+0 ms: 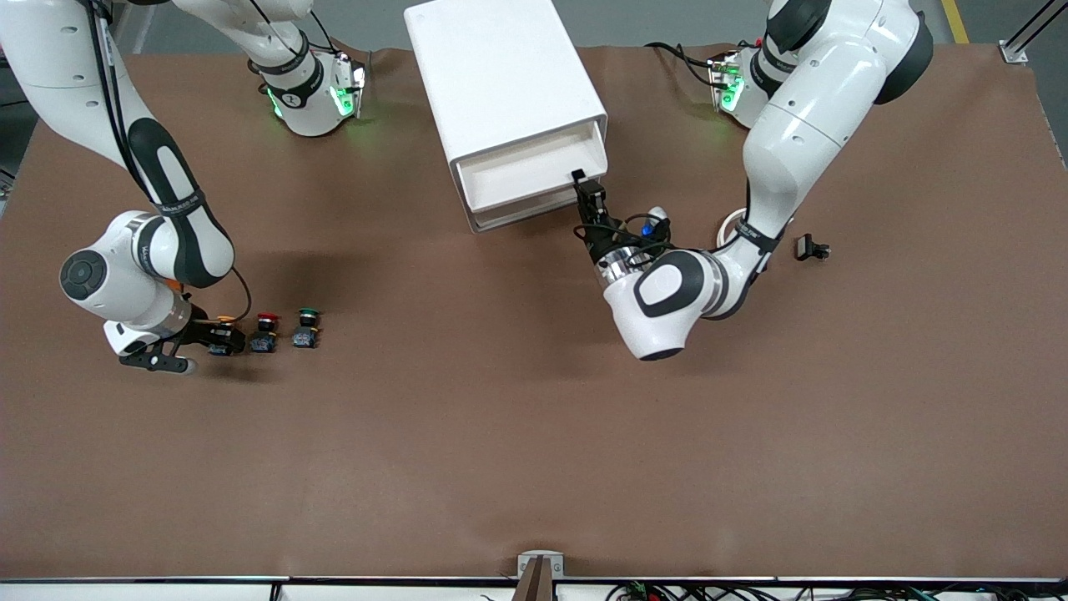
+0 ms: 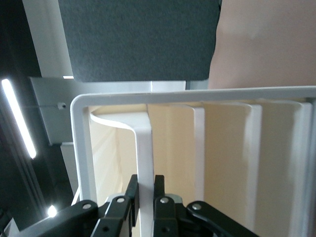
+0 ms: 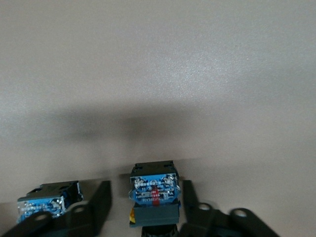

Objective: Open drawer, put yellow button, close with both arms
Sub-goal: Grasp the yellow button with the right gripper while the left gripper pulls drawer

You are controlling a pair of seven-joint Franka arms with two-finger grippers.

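While it lies on the brown table point(image 1: 501, 434), the yellow button point(image 1: 222, 337) has its blue body end pointing away from the right gripper point(image 1: 219, 339), whose fingers point(image 3: 101, 205) flank it, touching or not I cannot tell. At the button's 3 o'clock stand the red button point(image 1: 265, 332) and green button point(image 1: 305, 328). Farther off, the left gripper point(image 1: 584, 194) is clamped on the drawer point(image 1: 534, 171) front edge; its tray shows nothing inside.
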